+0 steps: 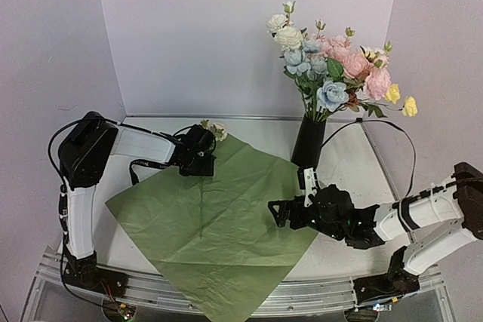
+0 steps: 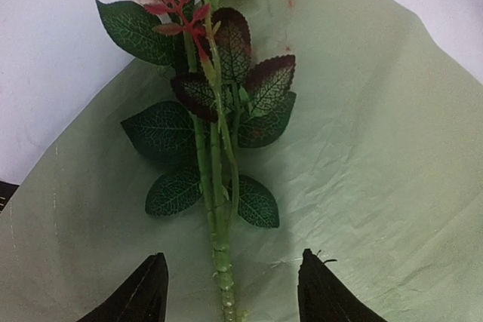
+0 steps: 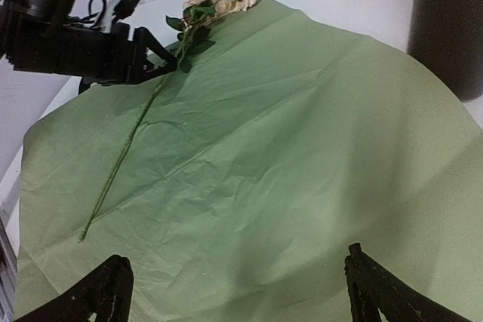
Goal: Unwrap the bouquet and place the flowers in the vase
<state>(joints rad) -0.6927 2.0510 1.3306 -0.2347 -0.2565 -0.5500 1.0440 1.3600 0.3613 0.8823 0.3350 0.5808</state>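
The left claw (image 2: 230, 280) stood spread astride a lone flower stem (image 2: 217, 209) lying on green paper (image 2: 362, 171), fingers (image 2: 139, 295) clear of it. The right claw (image 3: 238, 284) gaped wide; the black vase (image 1: 308, 143), holding blooms (image 1: 332, 73), stood beyond it.

robot lab test cell for sure; plain panel walls (image 1: 226, 35) boxing the surface (image 1: 355, 175) beyond the jaws; metal mounting rail (image 1: 317, 299) behind them

Soft even light, faint shadows

One vase (image 1: 308, 143), one paper sheet (image 1: 226, 216), one loose flower (image 2: 214, 186).
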